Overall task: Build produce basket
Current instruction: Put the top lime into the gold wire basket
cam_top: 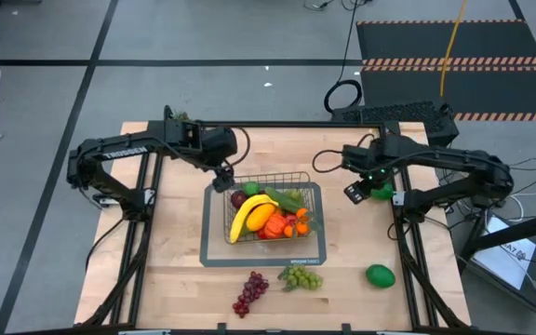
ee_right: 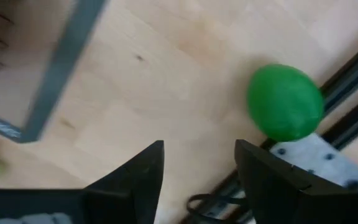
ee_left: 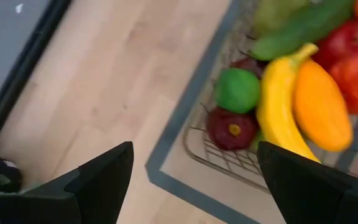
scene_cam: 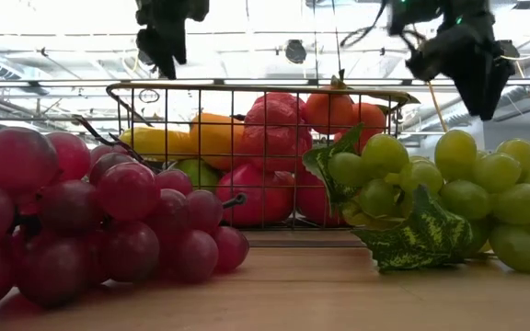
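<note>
The wire basket (cam_top: 313, 186) stands on its dark base at mid-table, piled with produce: a banana (cam_top: 247, 216), an orange fruit, red apples, a cucumber. My left gripper (cam_top: 223, 179) hangs open over the basket's far left corner (ee_left: 210, 149), nothing between its fingers. My right gripper (cam_top: 359, 192) points down, open, over bare wood to the right of the basket. A green ball (ee_right: 284, 102) lies just beside it against the frame rail. Red grapes (cam_top: 249, 291), green grapes (cam_top: 301, 277) and a second green ball (cam_top: 380, 275) lie on the table near its front edge.
Black frame rails (cam_top: 408, 251) run along the table's left and right sides. The base's grey rim (ee_right: 55, 68) borders the bare wood under my right gripper. Bare wood also lies left of the basket (ee_left: 104, 93).
</note>
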### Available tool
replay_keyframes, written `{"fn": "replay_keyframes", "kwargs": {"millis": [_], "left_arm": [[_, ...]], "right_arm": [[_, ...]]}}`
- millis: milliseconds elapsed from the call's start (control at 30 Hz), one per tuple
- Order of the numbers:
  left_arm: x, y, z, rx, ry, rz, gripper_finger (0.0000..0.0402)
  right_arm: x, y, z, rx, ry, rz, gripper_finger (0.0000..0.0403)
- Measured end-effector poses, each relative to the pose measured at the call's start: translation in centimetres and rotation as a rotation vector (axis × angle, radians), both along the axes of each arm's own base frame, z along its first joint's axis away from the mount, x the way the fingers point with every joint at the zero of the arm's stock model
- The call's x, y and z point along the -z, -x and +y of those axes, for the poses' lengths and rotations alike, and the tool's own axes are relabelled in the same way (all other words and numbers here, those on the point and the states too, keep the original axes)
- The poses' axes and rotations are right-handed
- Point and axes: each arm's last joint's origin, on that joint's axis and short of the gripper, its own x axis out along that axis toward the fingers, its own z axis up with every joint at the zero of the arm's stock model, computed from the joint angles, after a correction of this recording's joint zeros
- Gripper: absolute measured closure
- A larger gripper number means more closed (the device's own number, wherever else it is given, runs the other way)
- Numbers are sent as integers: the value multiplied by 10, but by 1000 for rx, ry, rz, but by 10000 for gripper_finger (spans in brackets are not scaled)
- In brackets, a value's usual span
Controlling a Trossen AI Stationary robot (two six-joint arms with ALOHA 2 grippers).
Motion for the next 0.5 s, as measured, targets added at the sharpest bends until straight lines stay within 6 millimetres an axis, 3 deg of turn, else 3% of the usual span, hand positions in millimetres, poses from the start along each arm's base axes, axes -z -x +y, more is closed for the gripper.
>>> {"fn": "replay_keyframes", "kwargs": {"millis": [267, 500], "left_arm": [[0, 6, 30, -95, -23, -7, 62], [0, 13, 47, -135, -33, 2, 62]], "right_arm": [[24, -12, -30, -179, -44, 153, 168], [46, -17, -56, -286, -120, 237, 93]]}}
